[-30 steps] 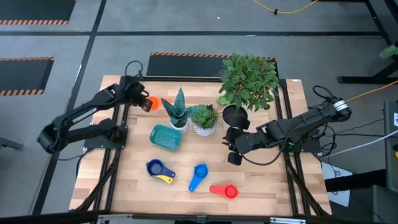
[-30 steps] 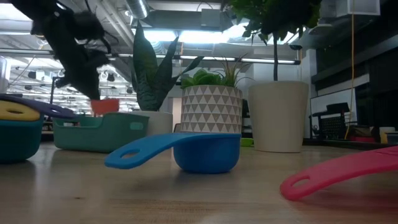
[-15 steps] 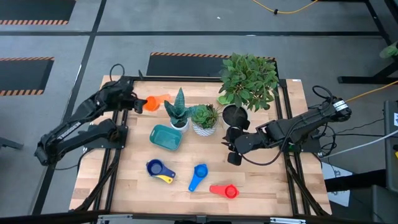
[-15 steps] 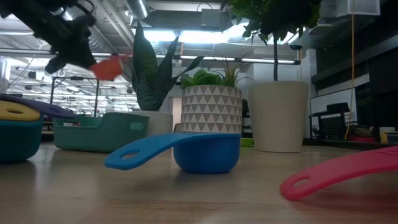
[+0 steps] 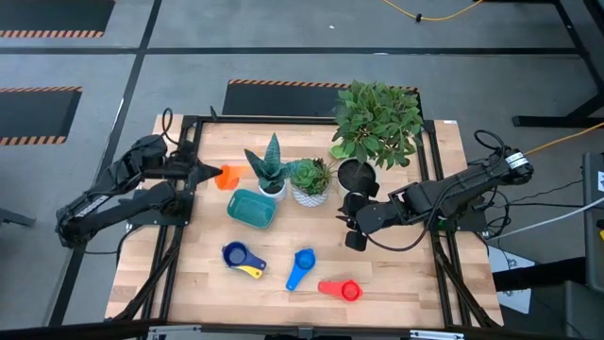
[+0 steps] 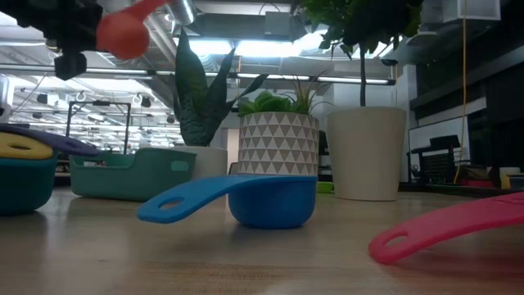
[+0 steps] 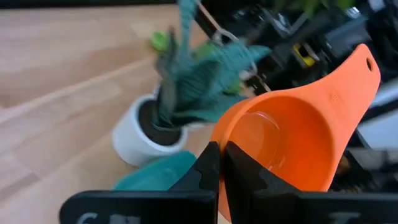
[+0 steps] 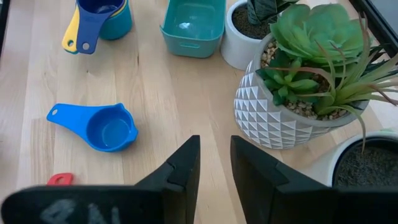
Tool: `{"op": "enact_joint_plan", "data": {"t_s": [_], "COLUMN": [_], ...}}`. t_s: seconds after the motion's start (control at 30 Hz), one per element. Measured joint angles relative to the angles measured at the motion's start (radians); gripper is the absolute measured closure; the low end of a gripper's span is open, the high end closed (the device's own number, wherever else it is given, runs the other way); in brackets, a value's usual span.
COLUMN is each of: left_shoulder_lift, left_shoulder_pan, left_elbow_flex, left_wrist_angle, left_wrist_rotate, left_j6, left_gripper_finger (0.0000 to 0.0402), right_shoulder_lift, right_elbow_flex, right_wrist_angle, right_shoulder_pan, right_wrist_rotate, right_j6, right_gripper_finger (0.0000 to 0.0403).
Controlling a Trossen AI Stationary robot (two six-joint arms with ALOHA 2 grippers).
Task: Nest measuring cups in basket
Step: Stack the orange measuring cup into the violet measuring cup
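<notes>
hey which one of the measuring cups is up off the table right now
The orange measuring cup. The left gripper is shut on it and holds it in the air beside the snake plant. The blue, red and stacked cups all lie on the table.

**Plants crowding the back of your table**

You are looking at a wooden table (image 5: 396, 274) carrying three potted plants. A spiky snake plant (image 5: 267, 162) is standing in a small white pot (image 8: 244, 32) toward the back. Just beside it, a succulent (image 5: 310, 174) is sitting in a white pot with a triangle pattern (image 6: 278, 144). A tall leafy plant (image 5: 376, 120) is rising from a plain cream pot (image 6: 366, 152) further right. A yellow cable (image 5: 429, 14) is lying on the grey floor beyond.
</notes>
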Motion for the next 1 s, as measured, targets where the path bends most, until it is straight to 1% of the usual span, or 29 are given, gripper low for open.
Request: {"op": "enact_joint_plan", "data": {"t_s": [0.13,0.27,0.37,0.5,0.7,0.83,1.0], "left_shoulder_lift": [0.002,0.023,0.060,0.149,0.329,0.437,0.528], "left_shoulder_pan": [-0.081,-0.171,-0.247,-0.361,-0.545,-0.660,-0.786], "left_elbow_flex": [0.000,0.000,0.000,0.000,0.000,0.000,0.000], "left_wrist_angle": [0.001,0.031,0.081,0.166,0.283,0.330,0.330], "left_wrist_rotate": [0.004,-0.025,-0.068,-0.129,-0.193,-0.198,-0.200], "left_j6": [0.000,-0.010,-0.027,-0.029,-0.056,-0.099,-0.114], "left_gripper_finger": [0.0401,0.0401,0.0401,0.0401,0.0401,0.0401,0.0398], "right_shoulder_lift": [0.000,0.000,0.000,0.000,0.000,0.000,0.000], "right_elbow_flex": [0.000,0.000,0.000,0.000,0.000,0.000,0.000], "right_wrist_angle": [0.004,0.016,0.016,0.016,0.015,0.014,0.013], "right_shoulder_pan": [0.000,0.000,0.000,0.000,0.000,0.000,0.000], "right_wrist_rotate": [0.000,0.000,0.000,0.000,0.000,0.000,0.000], "right_j6": [0.000,0.000,0.020,0.025,0.025,0.024,0.021], "right_gripper_finger": [0.0309,0.0309,0.0309,0.0309,0.0309,0.0309,0.0309]}}
